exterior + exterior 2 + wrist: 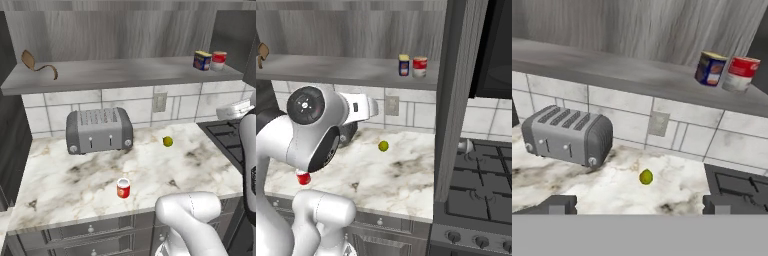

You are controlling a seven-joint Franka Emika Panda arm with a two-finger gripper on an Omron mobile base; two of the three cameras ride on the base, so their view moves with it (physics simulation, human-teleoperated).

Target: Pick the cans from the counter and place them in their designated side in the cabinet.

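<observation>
A red can with a white lid (123,188) stands upright on the white marble counter (75,170) near its front edge, partly hidden behind my arm in the right base view (303,178). A dark blue can with a yellow top (202,60) (710,68) stands at the right end of the grey cabinet shelf (100,75), beside a red can with a wide white band (218,60) (741,73). My gripper (642,205) is open and empty, held above the counter, facing the back wall and the shelf.
A grey toaster (99,130) (567,135) stands at the back of the counter. A small yellow-green ball (168,141) (645,176) lies to its right. A stove (481,190) adjoins the counter on the right. A brown curled object (37,65) lies at the shelf's left end.
</observation>
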